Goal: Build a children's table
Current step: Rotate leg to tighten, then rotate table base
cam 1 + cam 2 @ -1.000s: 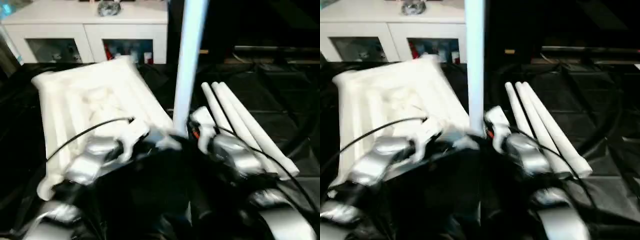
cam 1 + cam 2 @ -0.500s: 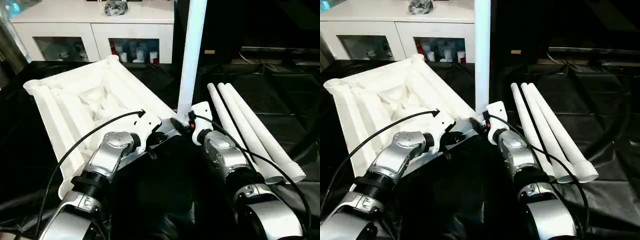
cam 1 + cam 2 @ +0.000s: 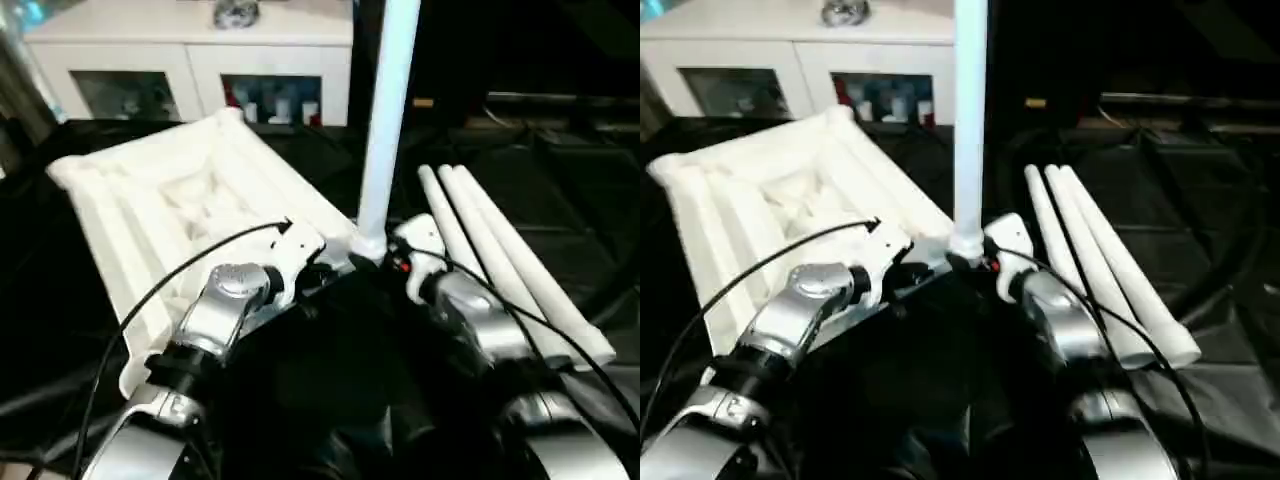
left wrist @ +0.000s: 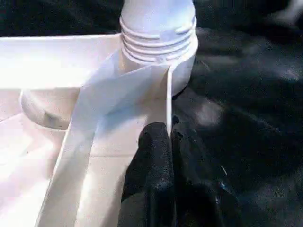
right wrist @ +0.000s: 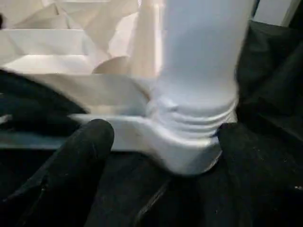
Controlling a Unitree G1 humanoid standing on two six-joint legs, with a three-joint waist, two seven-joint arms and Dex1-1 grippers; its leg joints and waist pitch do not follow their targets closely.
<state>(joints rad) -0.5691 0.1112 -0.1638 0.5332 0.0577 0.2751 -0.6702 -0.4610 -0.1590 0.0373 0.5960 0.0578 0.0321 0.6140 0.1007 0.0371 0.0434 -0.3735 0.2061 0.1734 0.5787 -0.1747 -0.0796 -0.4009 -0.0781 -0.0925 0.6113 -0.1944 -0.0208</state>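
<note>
The left hand (image 4: 166, 156) is pinched on a thin rib of the table top (image 3: 160, 210), right beside the corner socket. The right hand (image 5: 161, 156) stands spread around the upright leg (image 3: 385, 110) seated in that socket, fingers (image 5: 85, 142) off it. Three loose legs (image 3: 500, 250) lie just right of the upright leg.

Both forearms are rounded silver shells running into black joints, with white housings at the wrists. A thin black cable loops over each forearm, and a small red spot marks the right wrist. The left pincer (image 4: 163, 156) and right pincer (image 5: 156, 156) have matte black, rounded fingers (image 5: 78, 156).
</note>
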